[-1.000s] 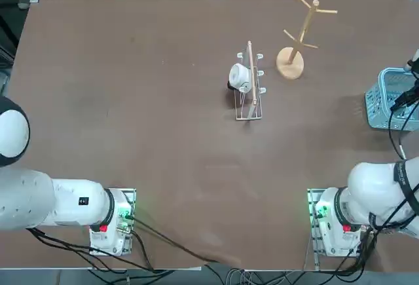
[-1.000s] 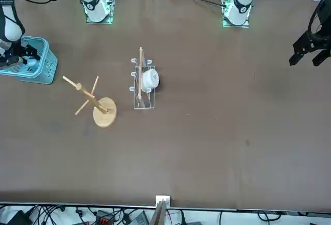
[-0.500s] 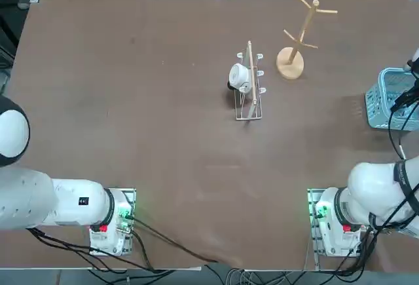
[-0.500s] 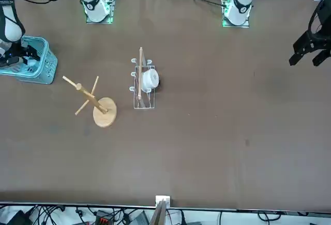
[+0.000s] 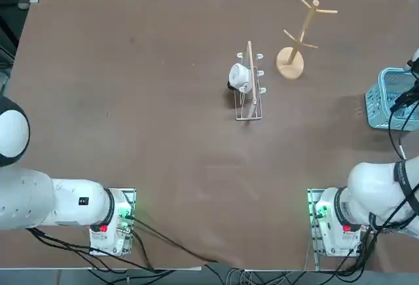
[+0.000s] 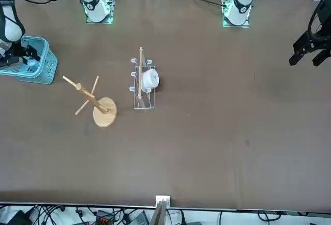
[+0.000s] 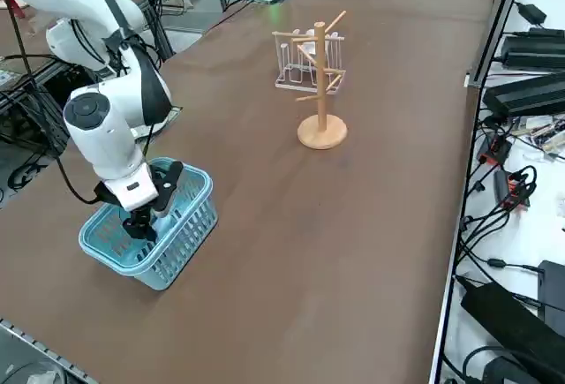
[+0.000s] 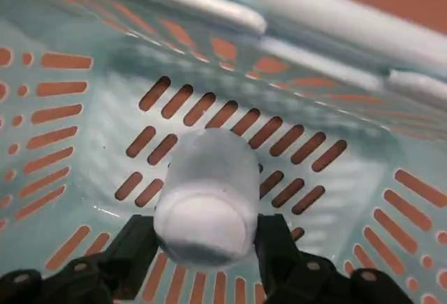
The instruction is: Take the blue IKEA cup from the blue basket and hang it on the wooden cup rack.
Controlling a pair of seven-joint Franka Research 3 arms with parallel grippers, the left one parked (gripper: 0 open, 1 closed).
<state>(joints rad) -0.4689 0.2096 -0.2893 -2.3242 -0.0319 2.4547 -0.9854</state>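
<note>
Small pale-blue plastic cup (image 8: 209, 171) — clasped in right gripper (image 8: 207, 237), inside light-blue slotted plastic basket (image 7: 183, 253), toward tabletop's right edge. Grasp apparently done — lift-out and hanging on light-wood peg rack (image 7: 321, 133) outstanding.

Brown table (image 5: 177, 160), plain top. Directly on it: light blue slotted basket (image 5: 378, 106) toward right edge; wooden cup rack (image 5: 290, 63), upright, nearer far edge; white wire rack (image 5: 249, 116) left of wooden one, set apart, also in far half.
</note>
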